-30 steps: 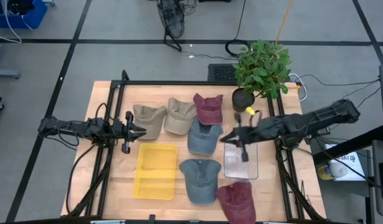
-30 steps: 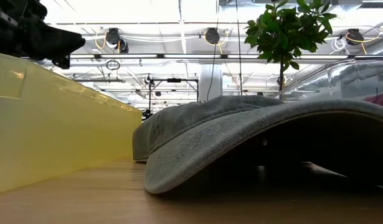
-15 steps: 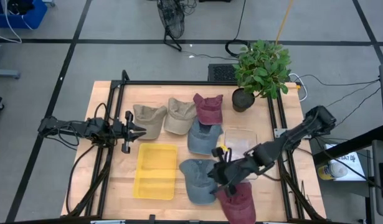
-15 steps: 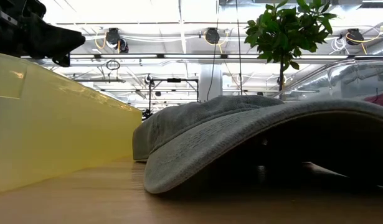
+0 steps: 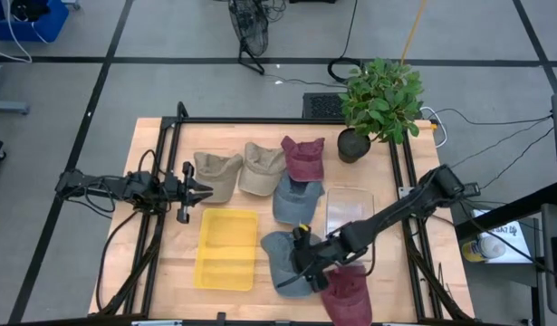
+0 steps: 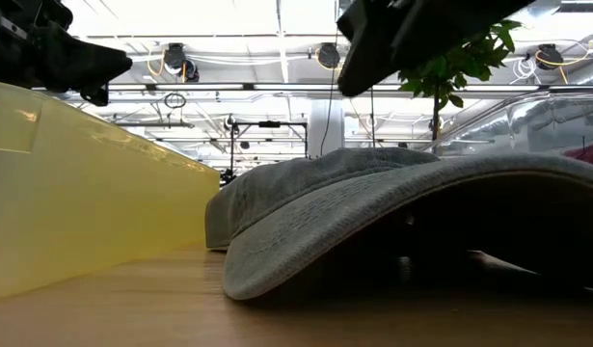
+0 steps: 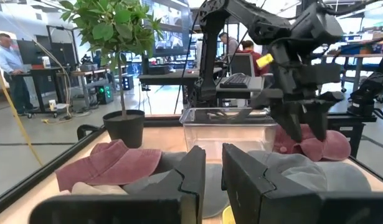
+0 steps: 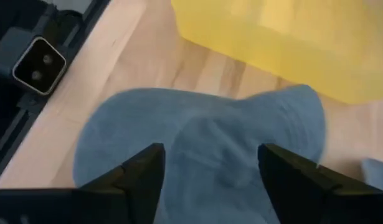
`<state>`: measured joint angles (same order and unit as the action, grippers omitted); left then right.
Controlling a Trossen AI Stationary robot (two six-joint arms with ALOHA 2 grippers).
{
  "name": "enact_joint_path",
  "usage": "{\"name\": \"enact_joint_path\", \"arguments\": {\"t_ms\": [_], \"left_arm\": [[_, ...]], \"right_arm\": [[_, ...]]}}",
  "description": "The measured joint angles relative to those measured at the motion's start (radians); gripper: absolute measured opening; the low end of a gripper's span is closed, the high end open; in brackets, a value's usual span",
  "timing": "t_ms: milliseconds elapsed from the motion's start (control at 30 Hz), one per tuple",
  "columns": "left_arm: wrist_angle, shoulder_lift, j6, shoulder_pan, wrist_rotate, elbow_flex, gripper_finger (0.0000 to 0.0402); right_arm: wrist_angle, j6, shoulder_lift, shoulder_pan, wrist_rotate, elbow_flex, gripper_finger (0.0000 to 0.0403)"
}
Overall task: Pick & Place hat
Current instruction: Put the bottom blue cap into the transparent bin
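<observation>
Beneath right hand (image 8: 207,177) (fingers spread), faded blue-grey hat (image 8: 203,134)

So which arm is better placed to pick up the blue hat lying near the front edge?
The right. Its right gripper hangs open directly over the blue hat, while the left gripper waits beside the tan hat, farther away.

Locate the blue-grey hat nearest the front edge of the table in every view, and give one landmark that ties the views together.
High view: front blue-grey hat, front centre, under the right gripper.
Low view: fills the foreground.
Left wrist view: far side, under the right gripper.
Right wrist view: fills the middle between open fingers.
Shared landmark: yellow tray beside the hat, also in the low and right wrist views.
</observation>
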<state>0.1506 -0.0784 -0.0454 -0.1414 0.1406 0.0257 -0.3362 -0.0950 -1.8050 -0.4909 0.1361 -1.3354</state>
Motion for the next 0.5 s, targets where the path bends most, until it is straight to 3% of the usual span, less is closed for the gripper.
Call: {"name": "enact_joint_path", "arguments": {"t_ms": [500], "left_arm": [[0.003,0.000,0.025,0.000,0.000,0.000,0.0061]], "right_arm": [[0.018,-0.102,-0.049,0.026,-0.088,0.023,0.0241]]}}
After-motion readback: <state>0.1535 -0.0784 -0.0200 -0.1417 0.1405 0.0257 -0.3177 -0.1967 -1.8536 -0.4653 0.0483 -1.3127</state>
